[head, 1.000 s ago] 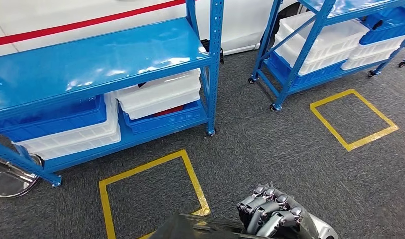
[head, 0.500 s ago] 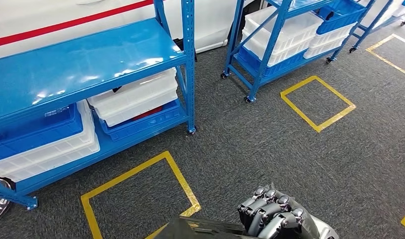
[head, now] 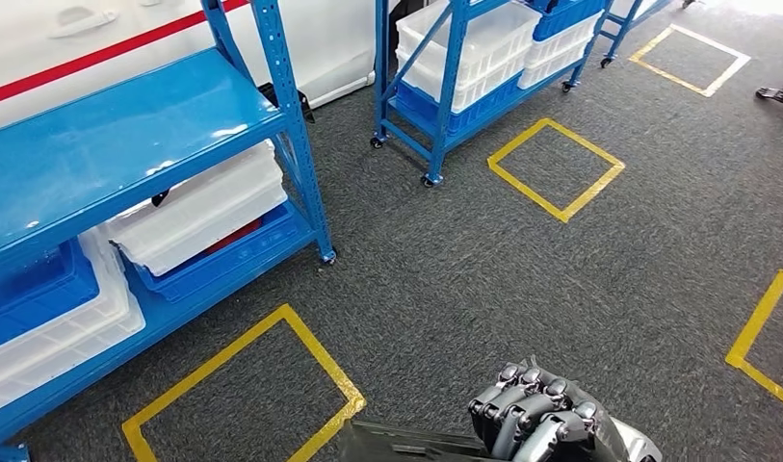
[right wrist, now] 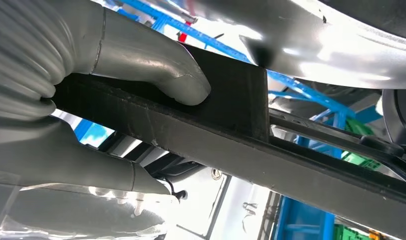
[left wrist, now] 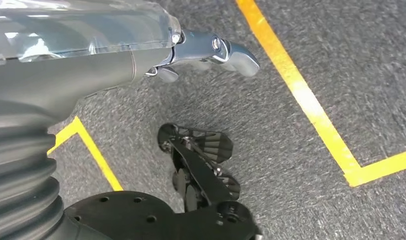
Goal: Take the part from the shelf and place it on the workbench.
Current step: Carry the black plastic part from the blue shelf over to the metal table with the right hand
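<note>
Head view, nearest first: right robot hand (head: pixel 546 423) at the bottom edge, fingers curled tight over the end of a dark flat part (head: pixel 406 445), held low and close to the body. Probably kept there for carrying while walking. Right wrist view confirms the grip: thumb (right wrist: pixel 156 67) pressed flat on the black part (right wrist: pixel 230 107), bar clamped between thumb and fingers, long end sticking out past the hand. Firm wrap, not a pinch; sensible for a long piece that could lever out.

Left wrist view: left robot hand (left wrist: pixel 210 50) hanging over the floor, holding nothing; fingers mostly hidden behind the clear cover, so spread or curled — cannot tell. Arm down at the side, likely just out of the way.

Just ahead: grey carpet (head: pixel 522 279) with a yellow taped square (head: pixel 247 385), probably a standing mark in front of the near blue shelf (head: pixel 127 144). White bins (head: pixel 199 207) and blue bins (head: pixel 31 294) on its lower level. Farther off: second wheeled blue rack (head: pixel 445 87) with its own yellow square (head: pixel 556 168).

Judgement: part already off the shelf, carry leg under way. No desk in sight, so placing not yet possible.
</note>
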